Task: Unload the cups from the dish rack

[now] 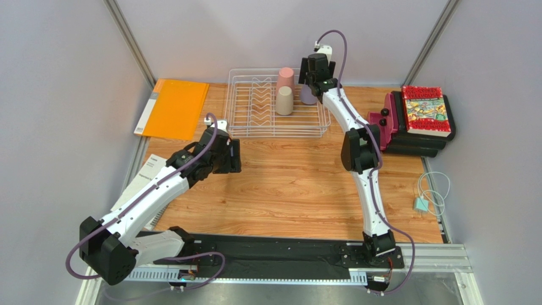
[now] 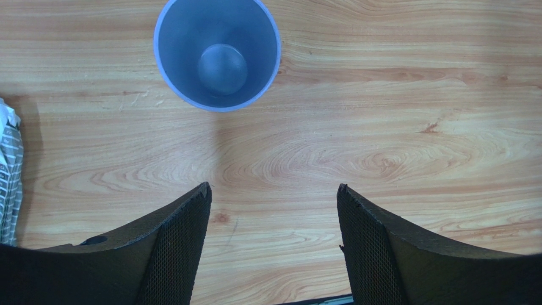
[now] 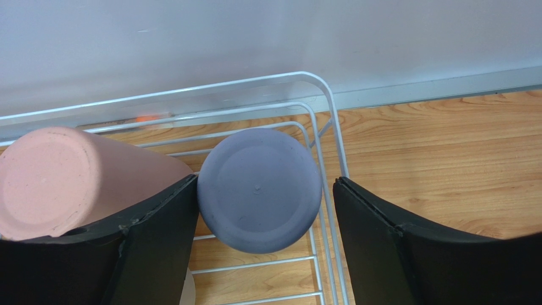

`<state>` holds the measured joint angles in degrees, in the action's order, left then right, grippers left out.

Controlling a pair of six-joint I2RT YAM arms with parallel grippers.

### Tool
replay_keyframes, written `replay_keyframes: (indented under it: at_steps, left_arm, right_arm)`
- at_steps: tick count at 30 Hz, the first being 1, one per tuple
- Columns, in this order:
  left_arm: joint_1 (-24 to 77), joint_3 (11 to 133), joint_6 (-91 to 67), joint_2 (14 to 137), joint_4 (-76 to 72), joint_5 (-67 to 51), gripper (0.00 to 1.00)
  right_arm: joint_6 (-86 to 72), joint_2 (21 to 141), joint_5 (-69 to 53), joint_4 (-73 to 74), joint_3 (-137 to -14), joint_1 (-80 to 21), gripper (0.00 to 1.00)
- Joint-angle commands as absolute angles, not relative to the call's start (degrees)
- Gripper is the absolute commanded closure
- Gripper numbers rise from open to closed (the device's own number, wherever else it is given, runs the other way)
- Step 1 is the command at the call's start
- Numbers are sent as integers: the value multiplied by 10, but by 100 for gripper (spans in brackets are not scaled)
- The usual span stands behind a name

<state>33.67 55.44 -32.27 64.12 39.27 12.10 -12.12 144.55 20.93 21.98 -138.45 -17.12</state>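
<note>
The white wire dish rack stands at the back of the table. In it, upside down, are a pink cup, a beige cup and a lavender cup in the right corner by the rack wall. My right gripper is open and straddles the lavender cup: its left finger is against the cup, between it and the pink cup, while its right finger hangs outside the rack. My left gripper is open and empty above the wood. Beyond its tips, a second lavender cup stands upright on the table.
An orange folder lies left of the rack, and a white booklet sits by the left arm. At the right edge a red book rests on a dark stack, with a cable nearer. The back wall is close behind the rack.
</note>
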Motion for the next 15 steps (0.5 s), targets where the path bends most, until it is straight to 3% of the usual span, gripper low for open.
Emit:
replay_keyframes:
  at_steps: [1, 6, 11, 15]
  left_arm:
    - [345, 570, -329, 653, 372, 124, 22]
    - [347, 570, -330, 660, 368, 127, 23]
    - [350, 570, -331, 660, 367, 129, 23]
    - [353, 565, -332, 658, 367, 131, 23]
  right_arm:
    - [-115, 1456, 200, 184, -1419, -160, 22]
    - [-116, 1459, 189, 183, -1419, -159, 40]
    - [-119, 1458, 182, 185, -1412, -158, 69]
    - [-122, 1453, 184, 188, -1400, -159, 100]
